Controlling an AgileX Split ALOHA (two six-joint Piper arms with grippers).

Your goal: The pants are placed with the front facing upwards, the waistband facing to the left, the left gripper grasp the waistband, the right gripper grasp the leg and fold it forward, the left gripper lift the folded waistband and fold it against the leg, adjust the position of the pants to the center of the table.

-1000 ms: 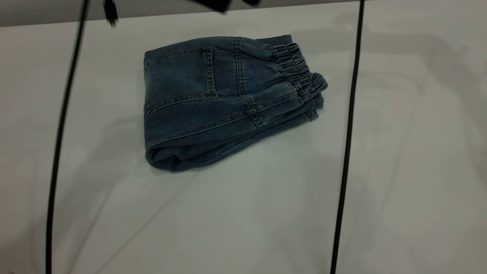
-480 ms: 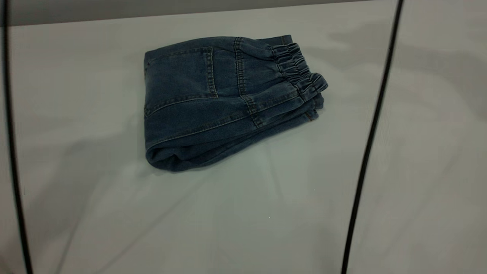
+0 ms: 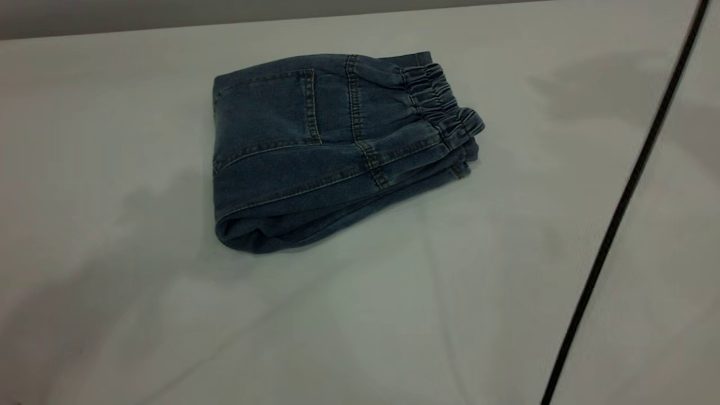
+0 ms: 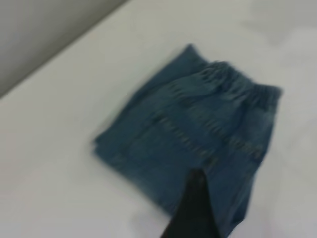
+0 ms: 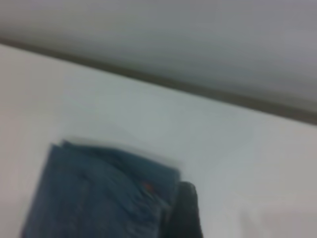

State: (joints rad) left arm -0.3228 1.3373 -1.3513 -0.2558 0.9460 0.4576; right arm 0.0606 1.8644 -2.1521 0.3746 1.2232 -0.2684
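The pants (image 3: 332,146) lie folded into a compact blue denim bundle on the white table (image 3: 365,326), back of centre. Their patch pocket (image 3: 270,109) faces up, and the ruched waistband (image 3: 444,104) sits on top at the bundle's right end. Neither gripper shows in the exterior view. In the left wrist view the pants (image 4: 193,139) lie free below a dark part of my left gripper (image 4: 195,213), which hangs above them without touching. In the right wrist view a dark part of my right gripper (image 5: 184,213) hangs beside a corner of the pants (image 5: 99,193).
A thin black cable (image 3: 619,208) hangs slanted across the right side of the exterior view. The table's far edge (image 3: 360,14) runs close behind the pants. Bare tabletop surrounds the bundle on all sides.
The two black cables swung outward: the left one has left the view, the right one has moved far right. The dark shapes at the top edge are gone. The pants have not moved.
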